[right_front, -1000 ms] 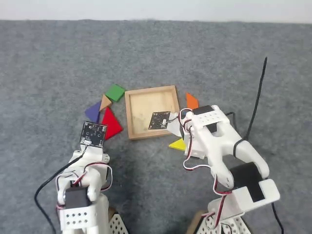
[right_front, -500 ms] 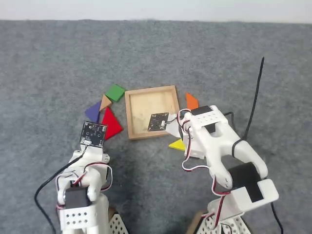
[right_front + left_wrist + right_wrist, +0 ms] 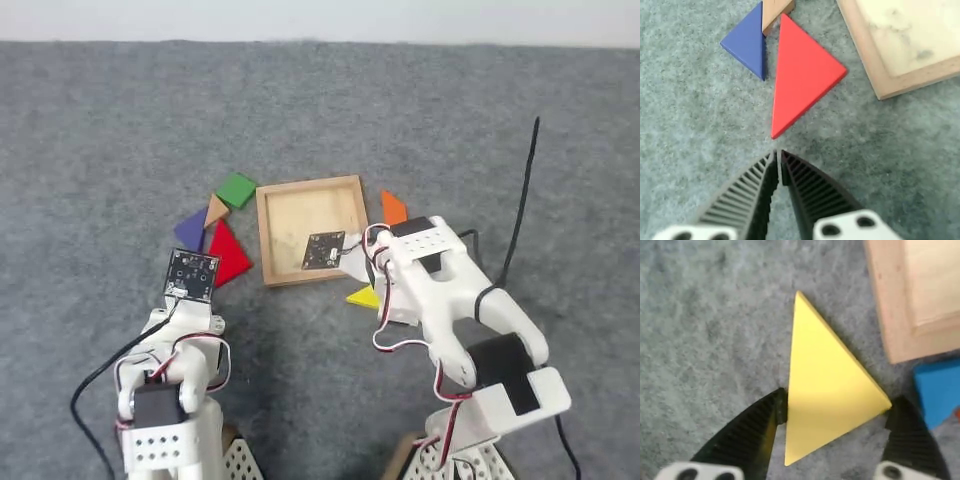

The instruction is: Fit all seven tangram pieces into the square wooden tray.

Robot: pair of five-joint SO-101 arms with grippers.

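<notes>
The square wooden tray (image 3: 310,232) lies in the middle of the grey carpet with nothing in it. To its left lie a green square (image 3: 236,189), a tan triangle (image 3: 215,210), a blue triangle (image 3: 190,230) and a red triangle (image 3: 229,254). My left gripper (image 3: 778,156) is shut, its tips just short of the red triangle's (image 3: 800,75) near point. On the tray's right lie an orange piece (image 3: 393,208) and a yellow triangle (image 3: 364,296). My right gripper (image 3: 836,409) is open and straddles the yellow triangle (image 3: 827,390), one finger at each side. A blue piece (image 3: 935,390) lies beside it.
The tray's wooden corner (image 3: 895,325) is close to the yellow triangle. A black cable (image 3: 525,200) rises at the right. Both arm bases stand at the near edge. Open carpet stretches behind the tray and to the far left and right.
The right arm has shifted slightly left over the yellow triangle. The left arm and all pieces have kept still.
</notes>
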